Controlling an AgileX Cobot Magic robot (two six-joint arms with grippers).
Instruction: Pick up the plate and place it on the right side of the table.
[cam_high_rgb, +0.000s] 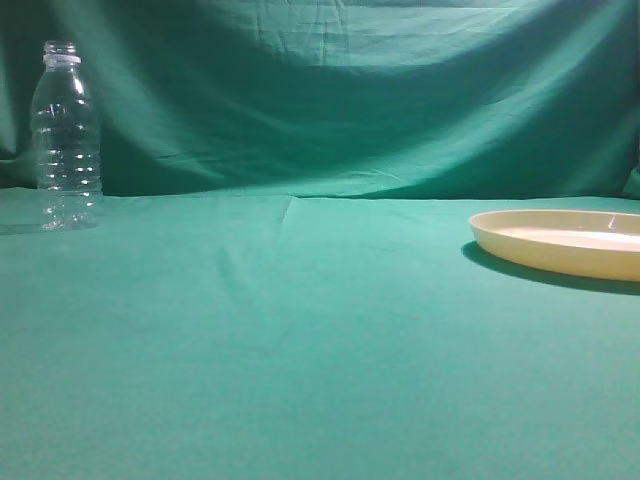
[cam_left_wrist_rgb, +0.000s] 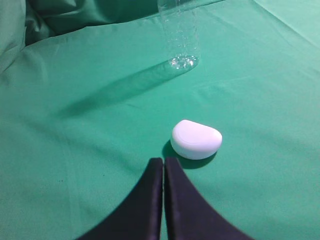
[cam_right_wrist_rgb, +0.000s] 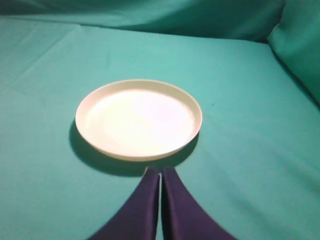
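Plate (cam_high_rgb: 565, 242) lies flat at the right edge of the table (cam_high_rgb: 300, 350) in the exterior view, well apart from a clear bottle (cam_high_rgb: 65, 135) far left. Left wrist view: the left gripper (cam_left_wrist_rgb: 163, 165) has its fingers together near a white rounded object (cam_left_wrist_rgb: 196, 139). Right wrist view: the right gripper (cam_right_wrist_rgb: 160, 176) has fingers together just beside the plate's near rim.

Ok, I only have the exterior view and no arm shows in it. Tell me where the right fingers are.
Observer: The right fingers are pressed shut and empty, tips just short of the plate's near rim.
Operator: Now the left ones.
Observer: The left fingers are shut too, holding nothing.
Operator: Report anything near them that I can't see.
Observer: A small white rounded object lies on the cloth just ahead of them, slightly right in the left wrist view; the bottle stands farther beyond.
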